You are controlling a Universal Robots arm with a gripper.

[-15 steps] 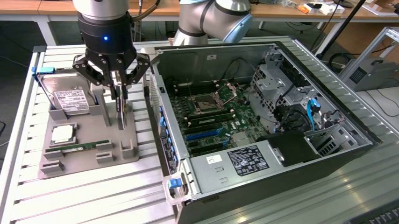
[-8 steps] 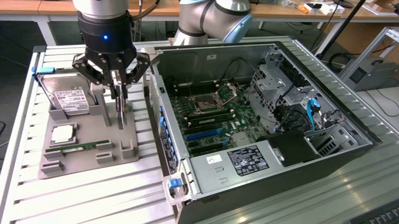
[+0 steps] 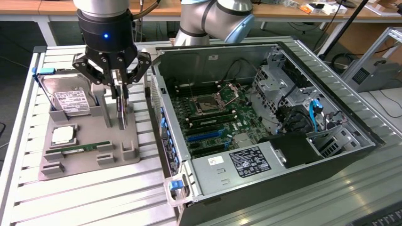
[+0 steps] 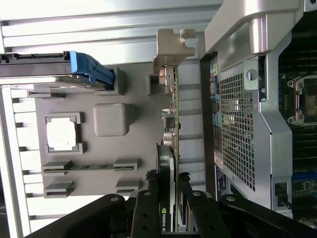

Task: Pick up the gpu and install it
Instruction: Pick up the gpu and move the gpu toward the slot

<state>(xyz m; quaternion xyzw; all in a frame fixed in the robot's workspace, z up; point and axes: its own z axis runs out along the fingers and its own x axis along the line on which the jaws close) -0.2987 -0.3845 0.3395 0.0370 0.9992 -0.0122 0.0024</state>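
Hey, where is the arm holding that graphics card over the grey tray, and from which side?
The gpu is held by its top long edge, from straight above, one finger on each flat face. It hangs upright from the gripper over the grey tray, thin, both faces exposed, lower edge clear of the tray.

Bright, even light fills the exterior view; shadows are soft and short. The slatted worktop [image 3: 25, 188] looks pale, nearly washed out around seven o'clock. Inside the computer case [image 3: 207, 61] light drops off, and the black block [image 3: 295, 150] near four o'clock keeps little detail. A blue lamp [image 3: 105, 35] glows at eleven o'clock. In the wrist view the slats glare white, while the end effector [image 4: 170, 191], nearest the lens, is dark and soft-edged; the gpu [image 4: 171, 99] blurs toward it.
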